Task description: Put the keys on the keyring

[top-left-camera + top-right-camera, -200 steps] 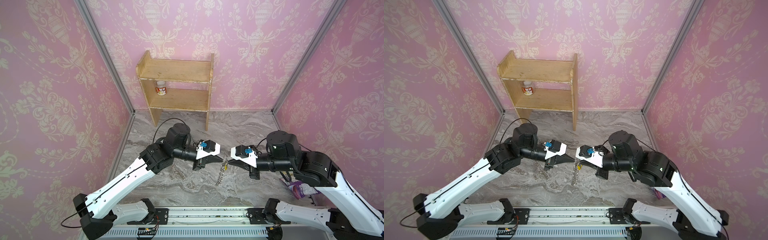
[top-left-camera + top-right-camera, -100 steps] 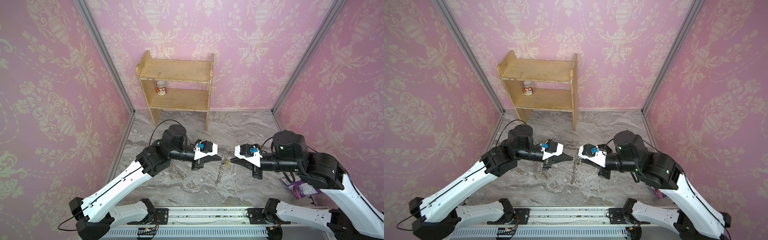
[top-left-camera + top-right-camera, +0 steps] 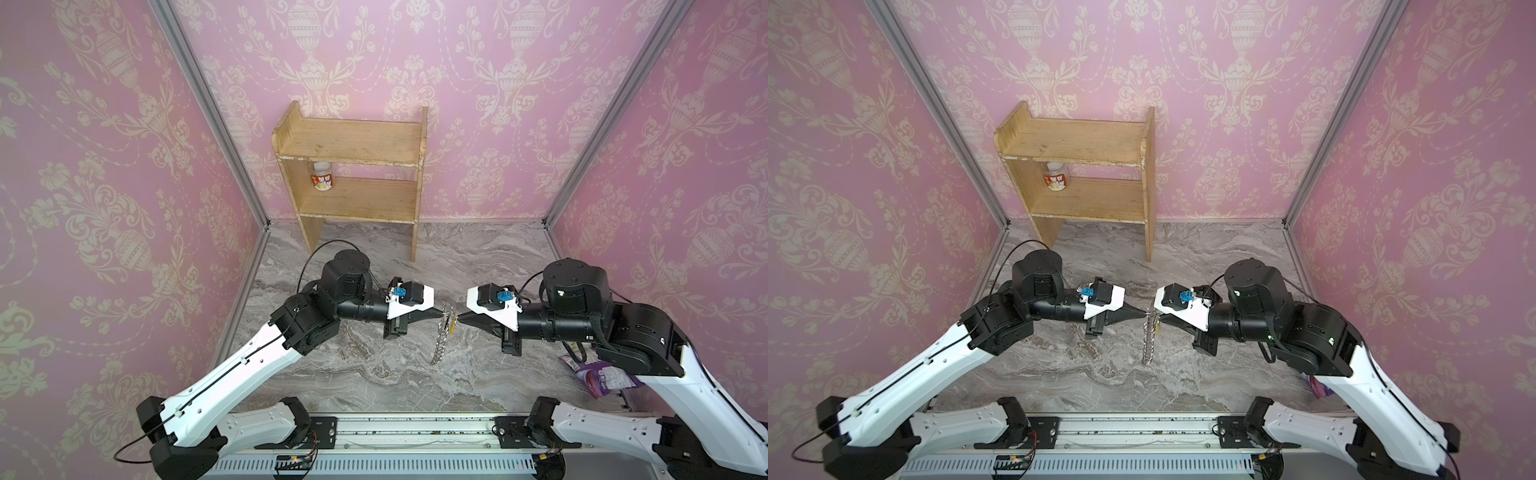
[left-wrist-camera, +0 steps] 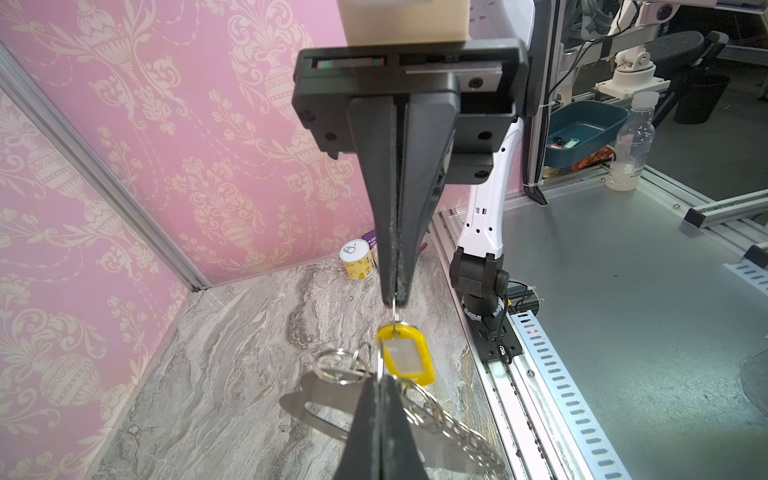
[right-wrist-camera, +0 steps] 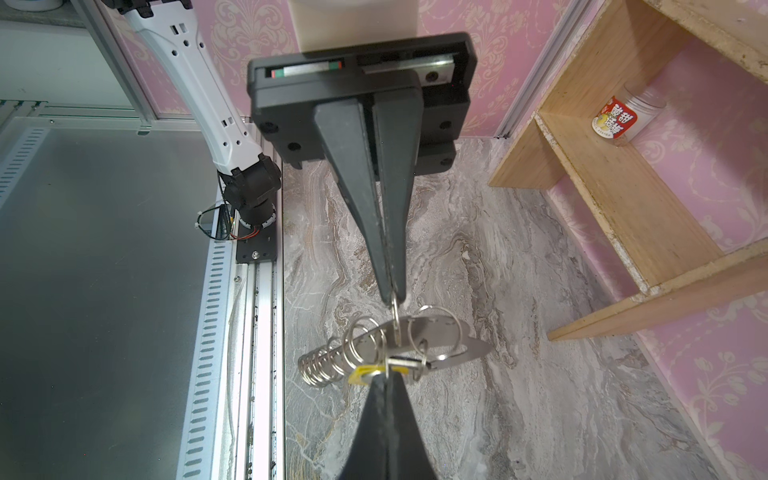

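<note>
The keyring (image 3: 441,338) (image 3: 1148,340) hangs edge-on above the marble floor in both top views, between the two fingertips. It is a flat metal plate (image 4: 309,399) (image 5: 442,332) with a row of split rings. My left gripper (image 3: 440,316) (image 4: 380,376) is shut on one of those rings. My right gripper (image 3: 458,319) (image 5: 386,374) is shut on the small ring of the yellow key (image 4: 407,357) (image 5: 363,374), which lies right against the keyring's rings. Whether that small ring is threaded onto a split ring I cannot tell.
A wooden shelf (image 3: 353,166) with a jar (image 3: 322,178) stands against the back wall. A purple packet (image 3: 602,376) lies under the right arm, and a small can (image 4: 355,259) stands by the right wall. The metal rail (image 3: 395,432) runs along the front.
Both arms have shifted slightly, the right one a little upwards. The fingertips still meet at the hanging keyring, and both grips are unchanged.
</note>
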`<move>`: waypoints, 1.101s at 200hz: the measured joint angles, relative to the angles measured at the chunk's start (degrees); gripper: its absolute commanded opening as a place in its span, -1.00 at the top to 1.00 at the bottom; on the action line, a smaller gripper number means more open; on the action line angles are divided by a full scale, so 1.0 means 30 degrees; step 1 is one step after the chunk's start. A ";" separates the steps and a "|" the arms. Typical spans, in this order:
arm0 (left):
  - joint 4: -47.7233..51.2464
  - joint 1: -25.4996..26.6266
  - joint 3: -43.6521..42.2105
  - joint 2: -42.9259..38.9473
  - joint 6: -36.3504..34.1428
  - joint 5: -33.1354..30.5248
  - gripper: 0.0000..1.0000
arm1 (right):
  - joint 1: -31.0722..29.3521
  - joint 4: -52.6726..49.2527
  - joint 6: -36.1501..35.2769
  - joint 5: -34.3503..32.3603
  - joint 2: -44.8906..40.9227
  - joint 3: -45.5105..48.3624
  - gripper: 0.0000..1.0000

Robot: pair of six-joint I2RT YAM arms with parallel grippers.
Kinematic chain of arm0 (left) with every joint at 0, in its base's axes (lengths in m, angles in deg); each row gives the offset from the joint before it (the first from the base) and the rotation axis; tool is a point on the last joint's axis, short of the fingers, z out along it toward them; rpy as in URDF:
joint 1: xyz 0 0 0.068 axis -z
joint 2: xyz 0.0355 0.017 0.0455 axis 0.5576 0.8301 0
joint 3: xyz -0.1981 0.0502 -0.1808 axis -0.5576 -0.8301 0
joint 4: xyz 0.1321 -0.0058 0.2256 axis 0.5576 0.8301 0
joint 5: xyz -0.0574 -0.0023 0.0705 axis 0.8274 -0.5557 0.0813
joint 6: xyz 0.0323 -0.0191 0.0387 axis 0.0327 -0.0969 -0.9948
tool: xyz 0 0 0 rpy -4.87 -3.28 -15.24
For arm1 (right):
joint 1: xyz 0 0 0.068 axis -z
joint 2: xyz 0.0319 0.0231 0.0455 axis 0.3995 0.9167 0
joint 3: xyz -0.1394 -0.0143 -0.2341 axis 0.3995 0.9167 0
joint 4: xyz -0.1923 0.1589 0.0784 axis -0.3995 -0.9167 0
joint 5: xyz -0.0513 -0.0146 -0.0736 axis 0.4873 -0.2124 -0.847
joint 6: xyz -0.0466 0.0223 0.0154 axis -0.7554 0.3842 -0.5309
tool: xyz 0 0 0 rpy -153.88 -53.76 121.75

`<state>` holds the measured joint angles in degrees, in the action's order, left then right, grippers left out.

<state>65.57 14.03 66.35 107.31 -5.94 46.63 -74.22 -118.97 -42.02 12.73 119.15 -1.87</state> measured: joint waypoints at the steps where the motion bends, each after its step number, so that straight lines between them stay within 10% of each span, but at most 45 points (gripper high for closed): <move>1: 0.0000 0.0000 0.0000 0.0000 0.0000 0.0000 1.00 | 0.0000 0.0015 0.0000 0.0000 0.0007 0.0000 1.00; 220: -0.0051 0.0109 0.0000 -0.0226 -0.0058 -0.0364 1.00 | 0.0000 0.0138 0.0015 -0.0291 0.0401 -0.0510 1.00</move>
<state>65.41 14.36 66.35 106.63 -6.12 45.54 -74.22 -118.56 -41.98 11.86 120.35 -3.40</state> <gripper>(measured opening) 0.039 0.039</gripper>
